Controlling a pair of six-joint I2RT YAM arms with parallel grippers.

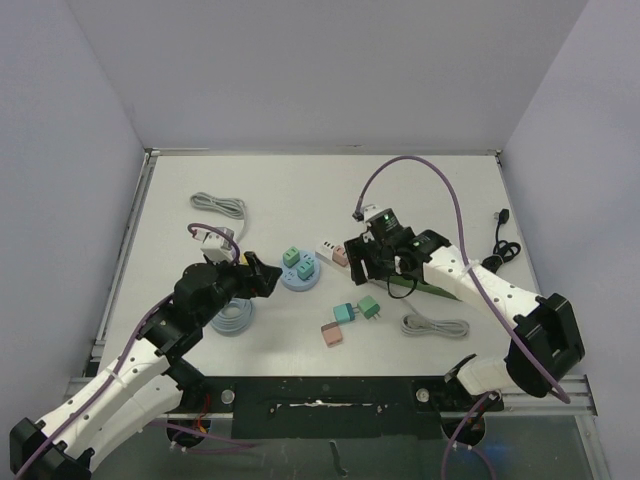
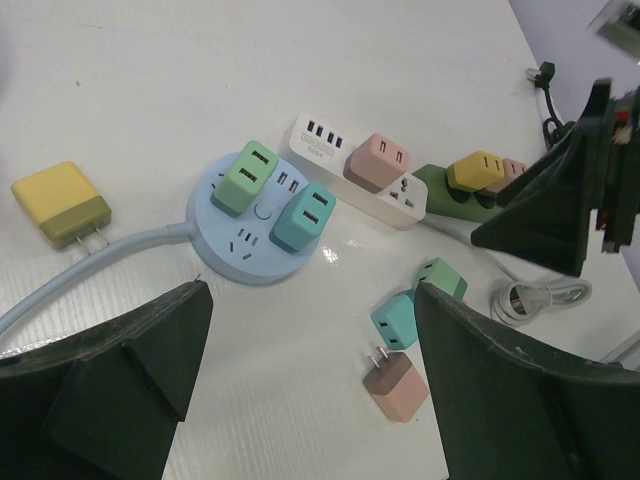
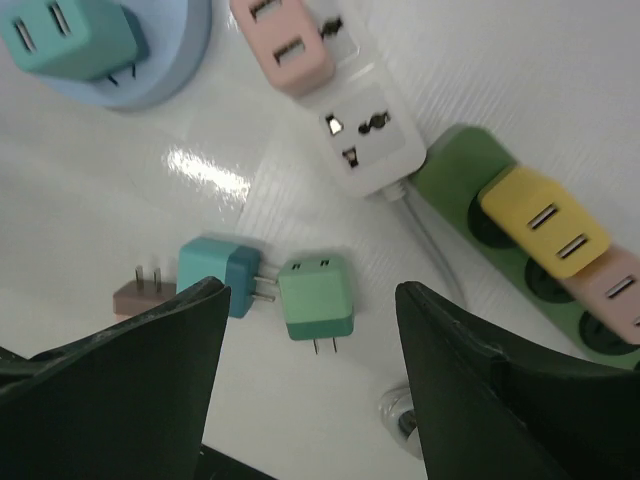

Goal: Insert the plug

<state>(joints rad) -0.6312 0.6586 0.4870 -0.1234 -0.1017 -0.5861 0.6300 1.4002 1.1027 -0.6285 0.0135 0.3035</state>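
My left gripper (image 2: 310,400) is spread wide and holds nothing. It hovers just short of the round hub (image 2: 215,250). Left of the hub, a loose yellow plug (image 2: 62,203) lies on the table (image 2: 300,60), prongs toward the hub's cable. Two plugs are seated in the hub: a light green plug (image 2: 245,175) and a teal plug (image 2: 303,215). At least one socket on the hub's near face is free.

Right of the hub, the white strip (image 3: 365,135) carries a pink plug (image 3: 283,45). The universal socket beside it is free. Further right, the green strip (image 3: 455,165) carries a seated yellow plug (image 3: 543,220) and another pink one.

Nearer the arms, three loose plugs lie together: a brown plug (image 3: 135,292), a loose teal plug (image 3: 215,275) and a loose green plug (image 3: 318,295). My right gripper (image 3: 310,400) hangs above them, fingers apart and empty.

Status, as I judge it: several plugs are in, four lie loose, and neither gripper has one. Steps left: grasp a loose plug, align its prongs with a free socket, press it home.
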